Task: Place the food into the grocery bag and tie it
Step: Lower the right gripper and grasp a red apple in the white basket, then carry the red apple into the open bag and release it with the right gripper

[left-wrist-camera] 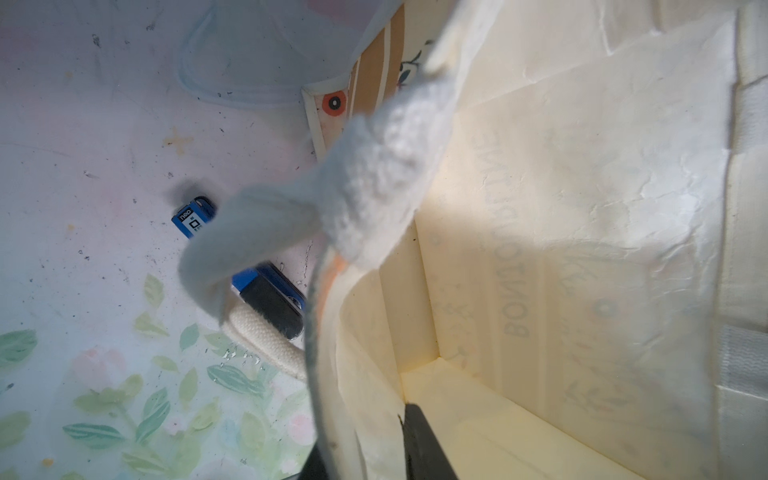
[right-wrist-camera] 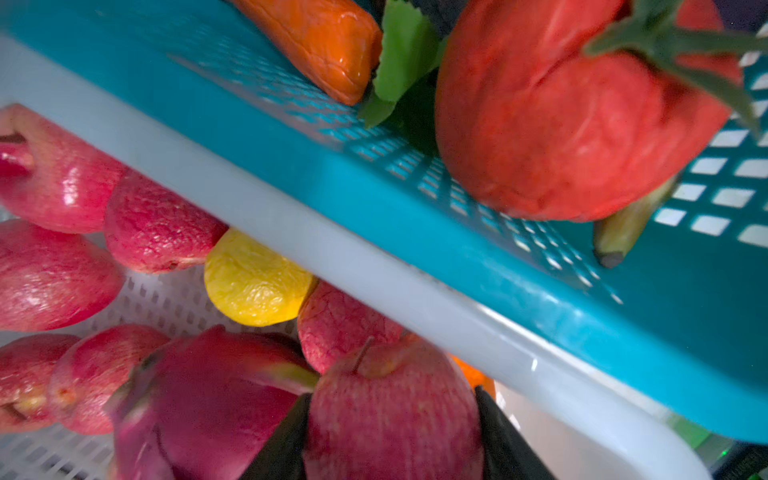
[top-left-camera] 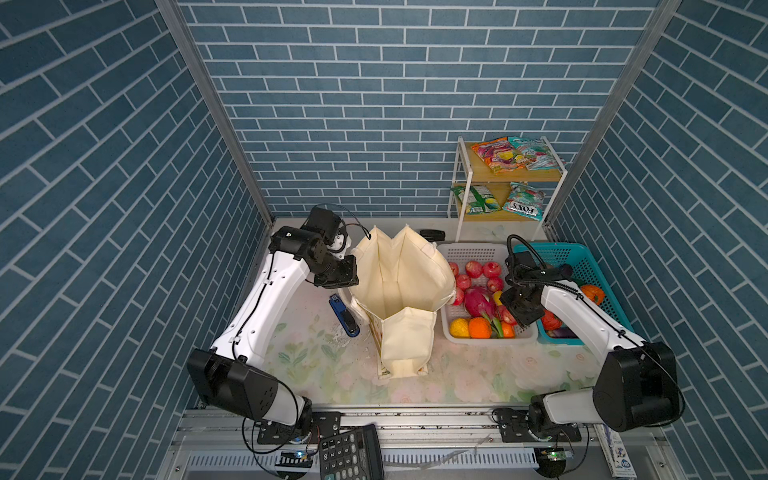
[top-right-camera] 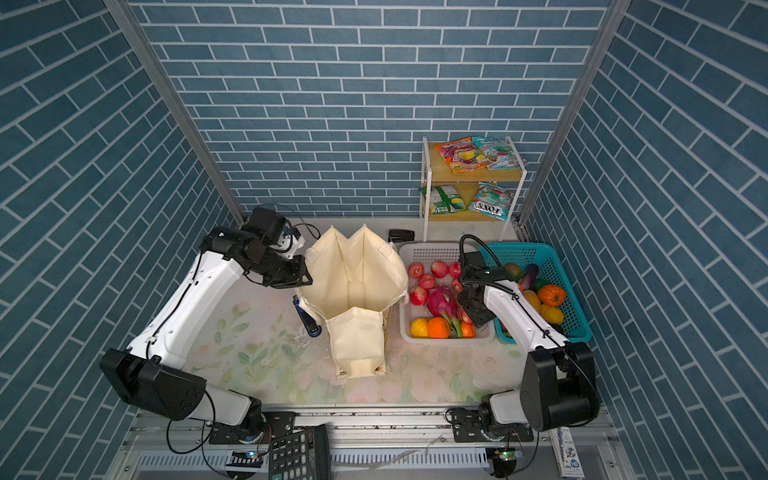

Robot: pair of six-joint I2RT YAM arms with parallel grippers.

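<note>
Evidently, the left jaws sit slightly apart astride the rim of the grocery bag [left-wrist-camera: 582,208], likely steadying its mouth for loading; the right jaws press both flanks of a red apple [right-wrist-camera: 390,415], dragon fruit [right-wrist-camera: 208,395] just beside them.

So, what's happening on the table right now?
The left pincer sits at the rim of the open cloth bag, one finger inside it. The right pincer has a red apple between its fingers in the white basket, not lifted. No food shows inside the bag yet; the dragon fruit lies in that basket too.
</note>
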